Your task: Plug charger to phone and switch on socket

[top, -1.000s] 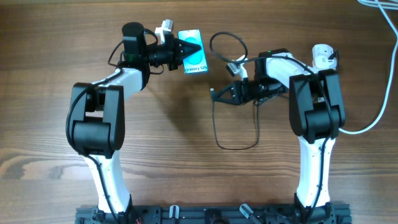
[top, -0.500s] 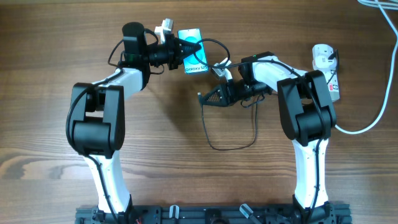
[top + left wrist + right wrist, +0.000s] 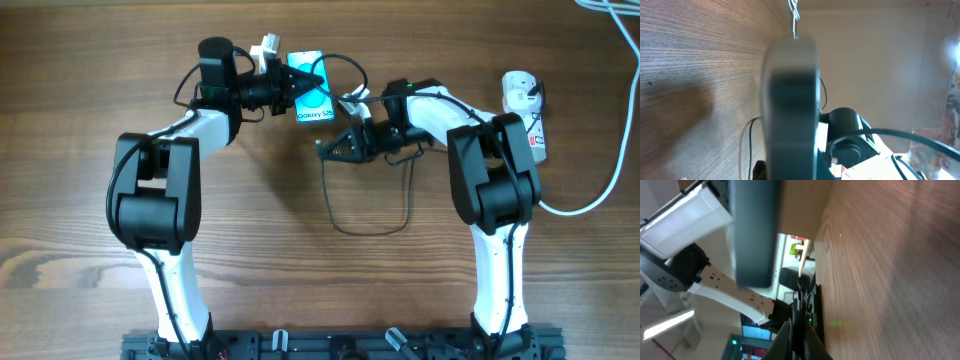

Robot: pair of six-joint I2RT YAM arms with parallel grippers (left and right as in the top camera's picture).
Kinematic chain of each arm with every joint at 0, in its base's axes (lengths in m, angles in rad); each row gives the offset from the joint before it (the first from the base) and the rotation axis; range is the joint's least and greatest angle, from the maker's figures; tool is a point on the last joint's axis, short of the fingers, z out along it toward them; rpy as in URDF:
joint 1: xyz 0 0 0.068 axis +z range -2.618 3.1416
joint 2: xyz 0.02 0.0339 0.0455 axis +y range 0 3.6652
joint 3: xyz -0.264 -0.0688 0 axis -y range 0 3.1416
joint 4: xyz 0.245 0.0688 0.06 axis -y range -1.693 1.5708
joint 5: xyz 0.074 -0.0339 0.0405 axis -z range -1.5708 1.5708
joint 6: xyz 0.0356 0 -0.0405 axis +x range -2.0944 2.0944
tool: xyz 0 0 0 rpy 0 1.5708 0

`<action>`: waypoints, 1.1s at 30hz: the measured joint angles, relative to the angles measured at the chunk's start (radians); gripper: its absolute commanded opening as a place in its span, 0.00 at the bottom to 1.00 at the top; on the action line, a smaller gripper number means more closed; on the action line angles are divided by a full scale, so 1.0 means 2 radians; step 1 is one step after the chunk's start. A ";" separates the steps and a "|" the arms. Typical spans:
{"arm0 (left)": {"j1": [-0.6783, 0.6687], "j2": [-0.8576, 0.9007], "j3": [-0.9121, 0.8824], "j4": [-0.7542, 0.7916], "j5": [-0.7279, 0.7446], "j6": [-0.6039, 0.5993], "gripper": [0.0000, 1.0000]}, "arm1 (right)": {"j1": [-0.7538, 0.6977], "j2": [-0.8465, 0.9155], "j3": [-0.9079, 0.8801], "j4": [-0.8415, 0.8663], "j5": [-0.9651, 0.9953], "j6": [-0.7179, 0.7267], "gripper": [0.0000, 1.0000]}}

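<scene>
The phone, with its turquoise screen up, is held at the back of the table by my left gripper, which is shut on it. In the left wrist view the phone is a blurred grey bar seen edge-on. My right gripper is shut on the plug end of the charger, just below and to the right of the phone; the thin black cable loops toward the front. In the right wrist view the plug tip sticks out past the closed fingers, pointing at the phone's dark edge. The white socket lies far right.
A thick white cord curves from the socket along the right edge of the table. The right arm's upper link covers part of the socket. More black cable arcs over the phone's right edge.
My right gripper has carried the charger plug left and up toward the phone, dragging the cable loop with it. The left gripper and phone have barely moved.
</scene>
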 measured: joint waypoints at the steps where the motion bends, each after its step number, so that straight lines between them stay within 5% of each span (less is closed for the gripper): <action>1: 0.000 0.000 0.000 -0.001 0.000 0.001 0.04 | 0.000 0.000 0.001 0.012 0.000 0.011 0.05; 33: 0.000 0.000 0.000 -0.001 0.004 0.002 0.04 | -0.010 -0.062 0.004 0.137 0.037 0.199 0.05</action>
